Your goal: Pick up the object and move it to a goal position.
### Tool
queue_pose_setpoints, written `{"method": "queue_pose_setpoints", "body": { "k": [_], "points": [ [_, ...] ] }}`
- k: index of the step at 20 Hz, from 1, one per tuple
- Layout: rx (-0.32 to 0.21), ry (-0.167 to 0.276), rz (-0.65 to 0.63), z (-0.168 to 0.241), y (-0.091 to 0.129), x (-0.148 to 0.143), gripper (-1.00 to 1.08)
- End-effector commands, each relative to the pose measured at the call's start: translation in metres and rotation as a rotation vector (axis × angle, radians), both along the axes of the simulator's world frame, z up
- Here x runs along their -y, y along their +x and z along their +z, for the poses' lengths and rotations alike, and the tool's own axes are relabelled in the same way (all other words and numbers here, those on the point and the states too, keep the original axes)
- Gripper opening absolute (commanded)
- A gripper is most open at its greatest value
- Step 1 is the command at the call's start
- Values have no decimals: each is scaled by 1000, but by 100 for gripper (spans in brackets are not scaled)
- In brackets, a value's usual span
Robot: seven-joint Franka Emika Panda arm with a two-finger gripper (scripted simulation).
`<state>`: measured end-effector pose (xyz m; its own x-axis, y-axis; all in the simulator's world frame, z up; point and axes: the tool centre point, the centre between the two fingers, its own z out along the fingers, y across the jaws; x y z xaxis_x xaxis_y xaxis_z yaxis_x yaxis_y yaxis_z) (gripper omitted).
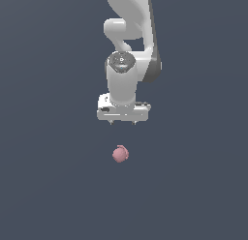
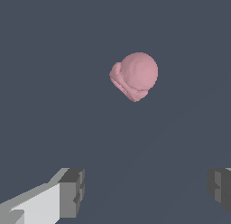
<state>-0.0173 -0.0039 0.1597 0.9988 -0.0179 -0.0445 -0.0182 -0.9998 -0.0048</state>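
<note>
The object (image 1: 120, 154) is a small pink lumpy ball lying on the dark grey surface, just below the gripper in the exterior view. The white gripper (image 1: 123, 122) hangs above it, pointing down, with a clear gap between it and the ball. In the wrist view the object (image 2: 134, 76) lies ahead of the fingers (image 2: 72, 191), which stand wide apart with nothing between them. The gripper (image 2: 146, 189) is open and does not touch the ball.
The white arm (image 1: 131, 40) rises behind the gripper toward the top of the exterior view. A plain dark grey surface (image 1: 48, 186) fills the scene all around.
</note>
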Motion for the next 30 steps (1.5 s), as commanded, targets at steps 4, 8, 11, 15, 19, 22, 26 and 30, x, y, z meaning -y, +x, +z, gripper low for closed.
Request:
{"method": "queue_pose_setpoints", "body": {
  "k": [4, 8, 11, 15, 19, 22, 26, 30],
  "points": [
    [2, -1, 0, 2, 1, 0, 100],
    [9, -4, 5, 11, 6, -2, 100],
    [10, -5, 11, 13, 6, -3, 100],
    [10, -4, 3, 12, 7, -2, 100],
    [11, -4, -29, 9, 11, -2, 100],
    [12, -4, -68, 6, 16, -1, 100],
    [15, -5, -140, -1, 25, 1, 100],
    [17, -6, -235, -10, 36, 3, 100]
  ]
}}
